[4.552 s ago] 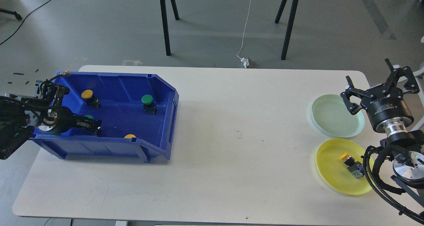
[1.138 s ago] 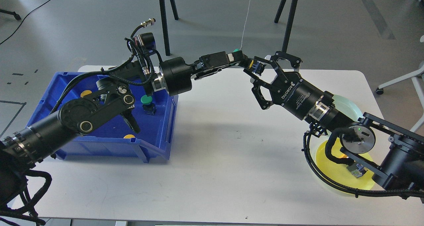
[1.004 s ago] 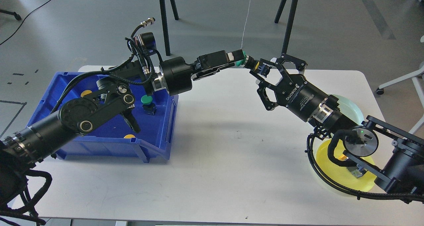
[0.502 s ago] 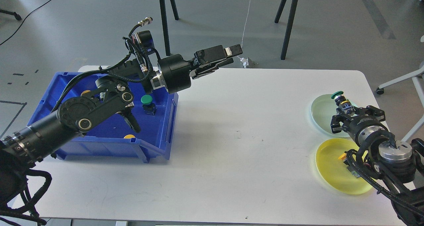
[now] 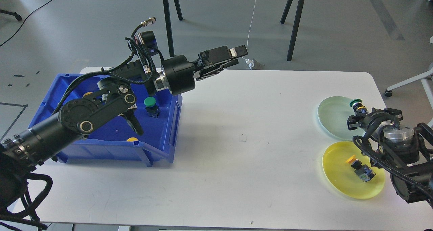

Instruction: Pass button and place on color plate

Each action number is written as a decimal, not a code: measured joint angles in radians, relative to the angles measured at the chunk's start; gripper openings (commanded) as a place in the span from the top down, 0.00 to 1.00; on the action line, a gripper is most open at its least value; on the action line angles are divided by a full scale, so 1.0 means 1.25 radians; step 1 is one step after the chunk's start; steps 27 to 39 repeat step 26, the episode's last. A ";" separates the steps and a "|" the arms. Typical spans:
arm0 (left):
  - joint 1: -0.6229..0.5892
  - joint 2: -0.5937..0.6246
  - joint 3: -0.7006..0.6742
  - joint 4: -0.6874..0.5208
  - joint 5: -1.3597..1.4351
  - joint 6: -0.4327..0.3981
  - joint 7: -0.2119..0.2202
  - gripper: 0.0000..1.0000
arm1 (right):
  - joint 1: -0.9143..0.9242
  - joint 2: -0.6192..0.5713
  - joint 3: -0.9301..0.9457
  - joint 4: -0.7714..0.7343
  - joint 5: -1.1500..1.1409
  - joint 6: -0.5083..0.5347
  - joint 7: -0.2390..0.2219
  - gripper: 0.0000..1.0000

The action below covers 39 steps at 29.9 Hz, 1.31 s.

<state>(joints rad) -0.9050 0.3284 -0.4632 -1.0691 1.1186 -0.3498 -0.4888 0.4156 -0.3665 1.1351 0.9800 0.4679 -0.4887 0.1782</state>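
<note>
A green-capped button [image 5: 356, 103] is held in my right gripper [image 5: 362, 115], which is shut on its body above the right rim of the pale green plate [image 5: 333, 117]. The yellow plate [image 5: 341, 177] lies just in front of it and holds a yellow-capped button [image 5: 360, 168] lying on its side. My left gripper [image 5: 233, 58] is open and empty, raised over the table's back edge to the right of the blue bin [image 5: 111, 146].
The blue bin at the left holds a green button [image 5: 150, 104] and yellow buttons [image 5: 132, 139], partly hidden by my left arm. Black stand legs [image 5: 169, 28] rise behind the table. The white table [image 5: 243, 136] lies bare between bin and plates.
My right gripper has carried the green button a little to the right and nearer, over the green plate's right rim. My left arm has risen out of the blue bin, its gripper now open.
</note>
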 measured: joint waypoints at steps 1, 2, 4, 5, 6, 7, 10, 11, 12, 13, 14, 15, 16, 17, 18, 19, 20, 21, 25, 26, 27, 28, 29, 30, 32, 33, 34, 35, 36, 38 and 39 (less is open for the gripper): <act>0.000 0.001 0.000 0.000 -0.004 0.000 0.000 0.24 | 0.002 0.000 -0.005 -0.001 0.000 0.000 -0.003 0.32; 0.001 0.002 -0.001 0.000 -0.015 0.001 0.000 0.23 | 0.003 0.000 -0.007 -0.001 0.000 0.000 -0.006 0.26; 0.003 0.003 -0.009 0.007 -0.057 0.005 0.000 0.21 | 0.005 0.000 -0.011 0.003 -0.003 0.000 -0.010 0.06; 0.003 0.004 -0.020 0.019 -0.091 0.007 0.000 0.21 | 0.006 -0.001 -0.017 0.012 -0.006 0.000 -0.014 0.04; 0.004 0.007 -0.033 0.032 -0.125 0.007 0.000 0.20 | 0.007 -0.005 -0.027 0.026 -0.013 0.000 -0.020 0.04; 0.005 0.011 -0.050 0.049 -0.171 0.004 0.000 0.20 | 0.011 -0.008 -0.044 0.048 -0.026 0.000 -0.028 0.04; 0.011 0.044 -0.090 0.092 -0.324 -0.017 0.000 0.17 | 0.031 -0.023 -0.105 0.129 -0.107 0.004 -0.054 0.04; 0.016 0.066 -0.099 0.104 -0.387 -0.035 0.000 0.16 | 0.036 -0.036 -0.125 0.158 -0.146 0.020 -0.060 0.03; 0.020 0.084 -0.103 0.113 -0.441 -0.058 0.000 0.15 | 0.040 -0.052 -0.141 0.184 -0.180 0.045 -0.063 0.03; 0.027 0.107 -0.106 0.123 -0.502 -0.081 0.000 0.15 | 0.044 -0.076 -0.157 0.216 -0.216 0.083 -0.065 0.03; 0.037 0.131 -0.107 0.134 -0.559 -0.095 0.000 0.14 | 0.046 -0.106 -0.172 0.250 -0.248 0.132 -0.065 0.03; 0.049 0.151 -0.107 0.144 -0.600 -0.102 0.000 0.13 | 0.048 -0.135 -0.183 0.276 -0.268 0.181 -0.064 0.03; 0.065 0.173 -0.108 0.154 -0.639 -0.106 0.000 0.10 | 0.050 -0.171 -0.193 0.299 -0.284 0.247 -0.062 0.03; 0.084 0.191 -0.109 0.163 -0.668 -0.109 0.000 0.08 | 0.054 -0.206 -0.201 0.315 -0.293 0.325 -0.059 0.03; 0.105 0.204 -0.110 0.171 -0.686 -0.110 0.000 0.07 | 0.057 -0.237 -0.208 0.322 -0.297 0.411 -0.052 0.03; 0.123 0.212 -0.112 0.177 -0.696 -0.111 0.000 0.06 | 0.060 -0.259 -0.214 0.324 -0.299 0.487 -0.044 0.03; 0.142 0.218 -0.114 0.182 -0.702 -0.111 0.000 0.06 | 0.061 -0.277 -0.221 0.319 -0.300 0.574 -0.030 0.03; 0.157 0.221 -0.118 0.185 -0.705 -0.111 0.000 0.05 | 0.062 -0.286 -0.227 0.310 -0.300 0.646 -0.016 0.03; 0.191 0.224 -0.135 0.189 -0.708 -0.111 0.000 0.05 | 0.058 -0.289 -0.230 0.256 -0.295 0.771 0.045 0.03; 0.193 0.223 -0.138 0.189 -0.708 -0.111 0.000 0.04 | 0.058 -0.281 -0.225 0.250 -0.294 0.776 0.058 0.04; 0.193 0.223 -0.138 0.189 -0.708 -0.111 0.000 0.04 | 0.058 -0.281 -0.225 0.250 -0.294 0.776 0.058 0.04; 0.193 0.223 -0.138 0.189 -0.708 -0.111 0.000 0.04 | 0.058 -0.281 -0.225 0.250 -0.294 0.776 0.058 0.04; 0.193 0.223 -0.138 0.189 -0.708 -0.111 0.000 0.04 | 0.058 -0.281 -0.225 0.250 -0.294 0.776 0.058 0.04; 0.193 0.223 -0.138 0.189 -0.708 -0.111 0.000 0.04 | 0.058 -0.281 -0.225 0.250 -0.294 0.776 0.058 0.04; 0.193 0.223 -0.138 0.189 -0.708 -0.111 0.000 0.04 | 0.058 -0.281 -0.225 0.250 -0.294 0.776 0.058 0.04; 0.193 0.223 -0.138 0.189 -0.708 -0.111 0.000 0.04 | 0.058 -0.281 -0.225 0.250 -0.294 0.776 0.058 0.04; 0.193 0.223 -0.138 0.189 -0.708 -0.111 0.000 0.04 | 0.058 -0.281 -0.225 0.250 -0.294 0.776 0.058 0.04; 0.193 0.223 -0.138 0.189 -0.708 -0.111 0.000 0.04 | 0.058 -0.281 -0.225 0.250 -0.294 0.776 0.058 0.04; 0.193 0.223 -0.138 0.189 -0.708 -0.111 0.000 0.04 | 0.058 -0.281 -0.225 0.250 -0.294 0.776 0.058 0.04; 0.193 0.223 -0.138 0.189 -0.708 -0.111 0.000 0.04 | 0.058 -0.281 -0.225 0.250 -0.294 0.776 0.058 0.04; 0.193 0.223 -0.138 0.189 -0.708 -0.111 0.000 0.04 | 0.058 -0.281 -0.225 0.250 -0.294 0.776 0.058 0.04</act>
